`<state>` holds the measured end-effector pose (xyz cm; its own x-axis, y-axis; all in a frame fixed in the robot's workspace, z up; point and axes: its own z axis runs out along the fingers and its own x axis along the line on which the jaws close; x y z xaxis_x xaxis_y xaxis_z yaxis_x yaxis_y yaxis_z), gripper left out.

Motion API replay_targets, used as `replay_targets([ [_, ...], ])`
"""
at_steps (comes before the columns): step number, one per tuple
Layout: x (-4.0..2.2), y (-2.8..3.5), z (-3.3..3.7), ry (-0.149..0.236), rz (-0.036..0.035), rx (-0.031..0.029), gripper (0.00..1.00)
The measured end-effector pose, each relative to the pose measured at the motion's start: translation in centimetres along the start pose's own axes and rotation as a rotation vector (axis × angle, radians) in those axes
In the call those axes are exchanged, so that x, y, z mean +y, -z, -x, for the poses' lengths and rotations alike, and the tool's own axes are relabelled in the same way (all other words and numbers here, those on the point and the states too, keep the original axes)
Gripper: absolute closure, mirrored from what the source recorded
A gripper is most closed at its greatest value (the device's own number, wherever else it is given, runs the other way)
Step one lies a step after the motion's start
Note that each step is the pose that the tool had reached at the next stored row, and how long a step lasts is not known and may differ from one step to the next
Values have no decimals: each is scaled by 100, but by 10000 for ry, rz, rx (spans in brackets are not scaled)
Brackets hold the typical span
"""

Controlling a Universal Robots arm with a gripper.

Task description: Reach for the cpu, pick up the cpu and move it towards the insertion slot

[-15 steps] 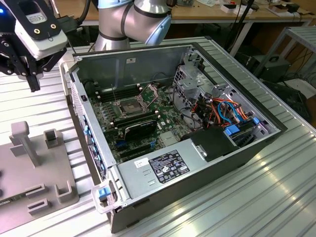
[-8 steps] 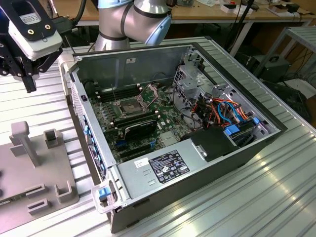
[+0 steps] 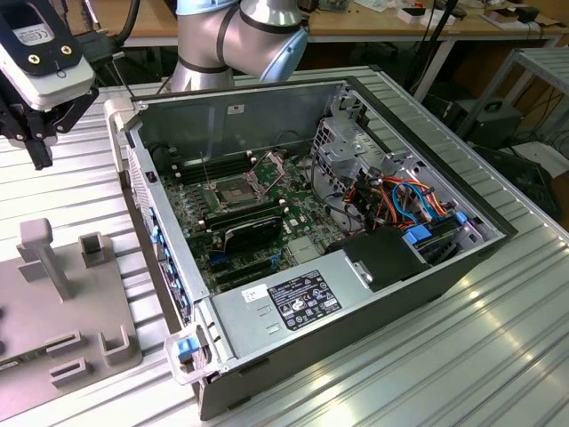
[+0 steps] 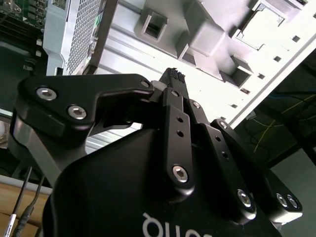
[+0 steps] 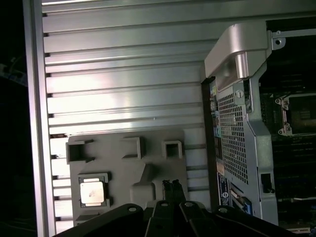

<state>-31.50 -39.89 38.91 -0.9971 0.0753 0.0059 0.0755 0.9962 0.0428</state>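
The cpu (image 5: 92,191) is a small pale square chip lying flat in a recess of the grey plastic fixture (image 5: 148,163). In the first wrist view my gripper (image 5: 171,186) is shut with nothing held, its tips over the fixture's middle and to one side of the cpu. In the exterior view the gripper (image 3: 40,158) hangs above the table, well above the fixture (image 3: 89,302) at the exterior view's left. The insertion slot (image 3: 233,194) is the metal-framed socket with its lid raised on the motherboard; the first wrist view shows the insertion slot (image 5: 297,114) inside the case. The fingertips (image 4: 173,75) are pressed together.
An open computer case (image 3: 356,294) fills the table's middle, its side wall (image 5: 237,133) standing between the fixture and the socket. Upright posts (image 3: 44,253) rise from the fixture. The arm's base (image 3: 240,36) stands behind the case. Ribbed metal table (image 3: 444,374) lies around it.
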Motion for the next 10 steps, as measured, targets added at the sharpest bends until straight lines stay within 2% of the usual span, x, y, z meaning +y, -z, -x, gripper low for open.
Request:
replay_targets([
  [8, -6, -2, -85, -1, 0, 9, 89],
  [10, -10, -3, -123, -1, -1, 15, 89],
])
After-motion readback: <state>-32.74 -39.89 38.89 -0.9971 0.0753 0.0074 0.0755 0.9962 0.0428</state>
